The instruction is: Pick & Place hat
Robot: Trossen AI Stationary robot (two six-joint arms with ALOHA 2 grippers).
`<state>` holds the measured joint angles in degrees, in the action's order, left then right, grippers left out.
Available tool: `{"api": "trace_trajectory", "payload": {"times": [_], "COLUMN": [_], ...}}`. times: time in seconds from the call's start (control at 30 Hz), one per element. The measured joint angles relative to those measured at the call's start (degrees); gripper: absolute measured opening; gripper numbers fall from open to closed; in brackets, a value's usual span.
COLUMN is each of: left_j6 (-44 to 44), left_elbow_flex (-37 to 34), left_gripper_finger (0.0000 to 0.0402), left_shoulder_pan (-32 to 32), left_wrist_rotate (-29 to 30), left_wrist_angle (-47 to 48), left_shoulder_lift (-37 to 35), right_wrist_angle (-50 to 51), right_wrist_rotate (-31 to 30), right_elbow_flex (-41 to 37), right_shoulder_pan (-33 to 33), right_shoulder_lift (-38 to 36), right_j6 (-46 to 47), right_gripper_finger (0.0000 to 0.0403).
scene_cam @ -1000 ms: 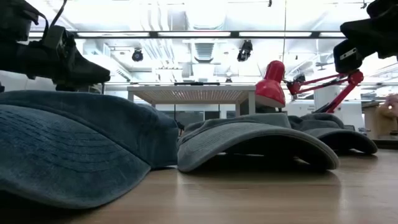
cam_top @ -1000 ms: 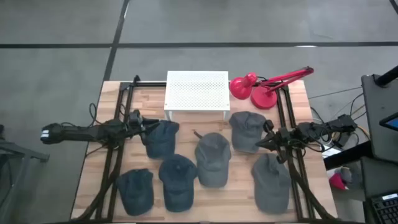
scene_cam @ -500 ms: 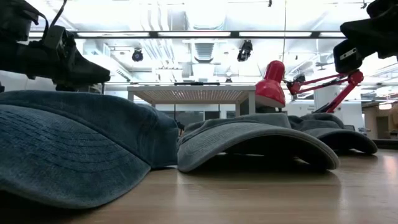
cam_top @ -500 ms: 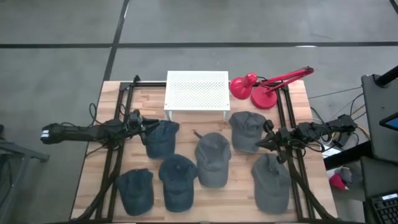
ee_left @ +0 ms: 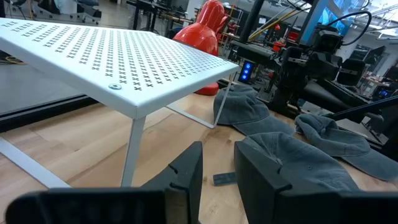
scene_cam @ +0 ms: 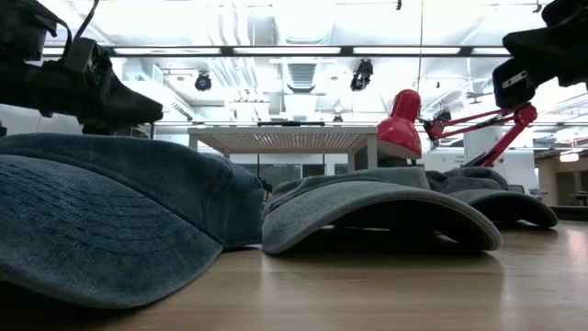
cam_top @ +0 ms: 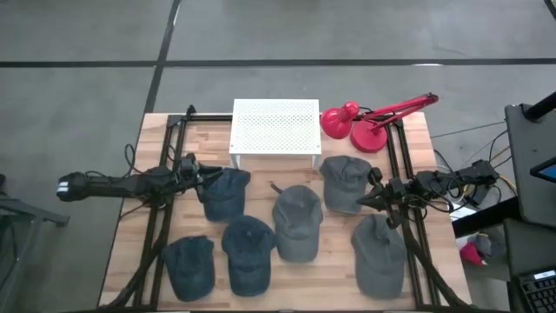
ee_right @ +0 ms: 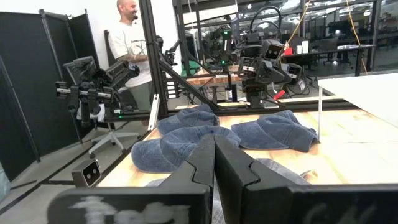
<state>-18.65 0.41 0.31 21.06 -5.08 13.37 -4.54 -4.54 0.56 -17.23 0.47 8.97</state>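
Wooden bench (cam_top: 139,252) carries everything. White perforated rack (cam_top: 274,129) stands at the middle of the far edge; red desk lamp (cam_top: 369,119) sits just beside it toward the far right corner.

Six hats on the bench, none lifted:
- grey hat (cam_top: 379,255) by the near right corner
- grey hat (cam_top: 298,223) mid-bench
- grey hat (cam_top: 346,181) just in front of the rack's right end
- blue hat (cam_top: 247,253) at the middle of the near edge, next to the mid-bench grey one
- blue hat (cam_top: 190,266) toward the near left corner
- blue hat (cam_top: 226,192) in front of the rack's left end

Left end effector (cam_top: 204,172) reaches in from the left edge and sits at the rim of that last blue hat. Fingers (ee_left: 186,177) part-spread with a bare gap between them in the wrist view — nothing pinched there. Cannot tell from overhead whether the tips touch the fabric.

Right end effector (cam_top: 362,201) comes in from the right edge, between the far grey hat and the near-right one, at the far hat's edge. Fingers (ee_right: 202,163) pressed together, holding nothing.

Small dark flat strap sticks out from the back of the mid-bench grey hat. A person (ee_right: 132,53) stands in the room beyond the bench, seen in the right wrist view.
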Motion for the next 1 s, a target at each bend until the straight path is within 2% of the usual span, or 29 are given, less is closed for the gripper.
{"api": "trace_trajectory", "payload": {"times": [0.63, 0.83, 1.0], "left_j6": [0.0, 0.0, 0.0], "left_elbow_flex": [0.0, 0.0, 0.0], "left_gripper_finger": [0.0094, 0.0094, 0.0094], "left_shoulder_pan": [0.0, 0.0, 0.0], "left_wrist_rotate": [0.0, 0.0, 0.0], "left_wrist_angle": [0.0, 0.0, 0.0], "left_shoulder_lift": [0.0, 0.0, 0.0], "right_wrist_angle": [-0.5, -1.0, -1.5], "right_wrist_rotate": [-0.2, -0.1, -0.1], "right_elbow_flex": [0.0, 0.0, 0.0], "right_shoulder_pan": [0.0, 0.0, 0.0], "right_shoulder_lift": [0.0, 0.0, 0.0], "right_j6": [0.3, 15.4, 22.1], "right_gripper_finger": [0.0008, 0.0008, 0.0008]}}
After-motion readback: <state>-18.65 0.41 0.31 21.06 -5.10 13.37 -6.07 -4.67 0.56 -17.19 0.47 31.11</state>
